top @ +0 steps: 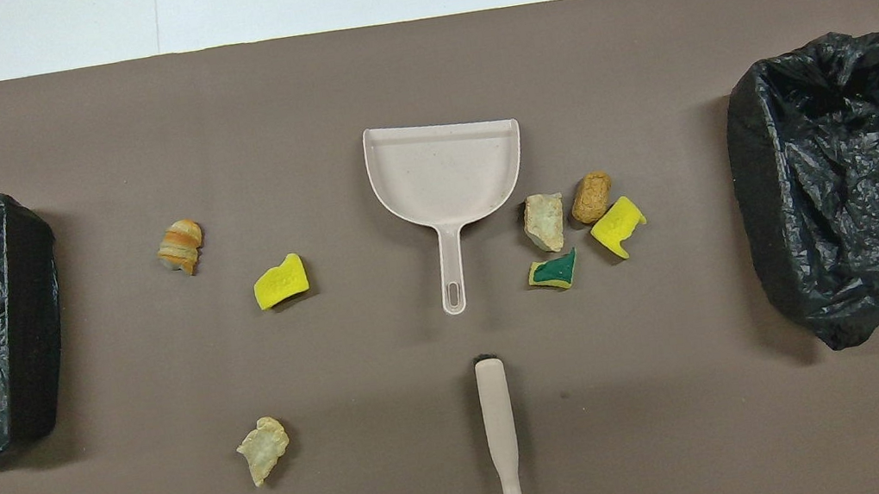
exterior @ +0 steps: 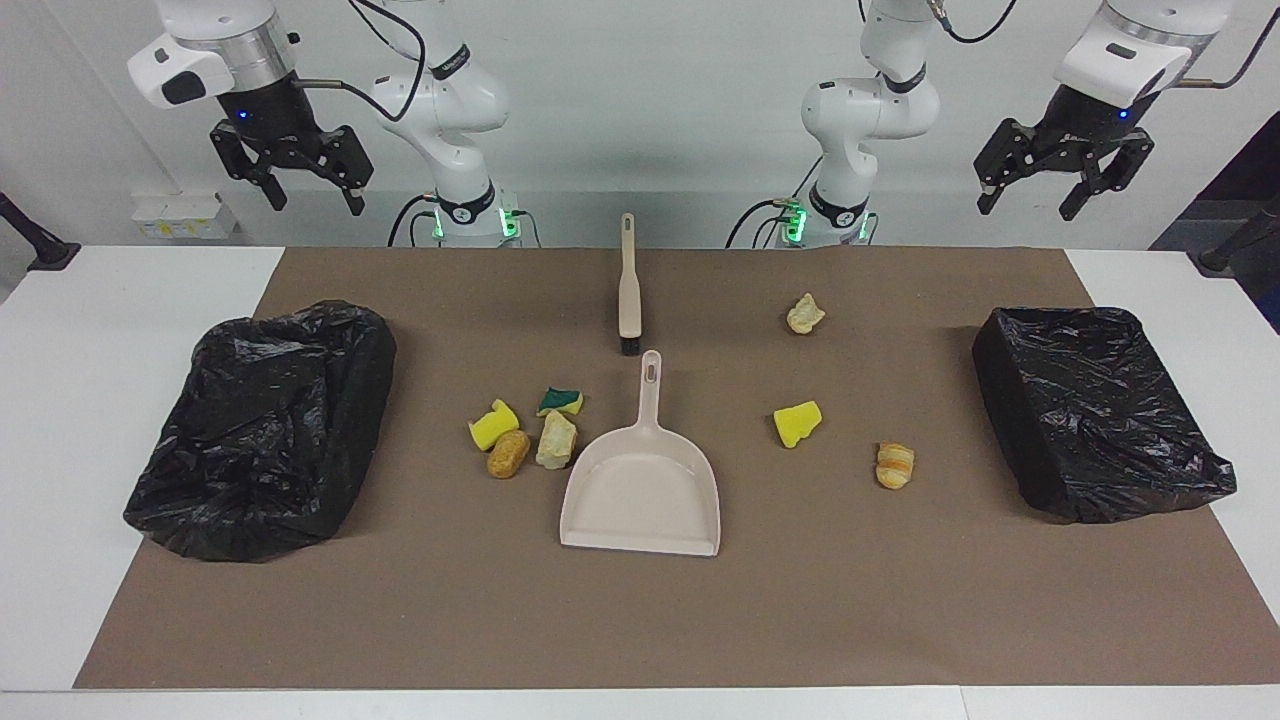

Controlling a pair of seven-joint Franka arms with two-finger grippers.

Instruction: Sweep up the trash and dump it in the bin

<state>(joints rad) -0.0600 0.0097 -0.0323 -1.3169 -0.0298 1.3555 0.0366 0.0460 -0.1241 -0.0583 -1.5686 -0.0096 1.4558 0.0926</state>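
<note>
Grippers raised, fingers apart, nil held: left gripper (exterior: 1060, 185) over bin (exterior: 1100, 410) | right gripper (exterior: 300, 180) over 2nd bin (exterior: 265, 430) | trash (exterior: 545, 435) scattered betw., by dustpan (exterior: 640, 500)

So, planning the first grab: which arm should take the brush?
Probably right: the brush lies centrally, and four scraps cluster beside the dustpan toward the right arm's end. Both open: right gripper, left gripper.

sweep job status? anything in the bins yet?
Nothing done: all seven scraps lie on the mat, dustpan empty, brush untouched. Nothing in hand: left gripper and right gripper hang open above the table. Left: sweeping, dumping into a bin.
</note>
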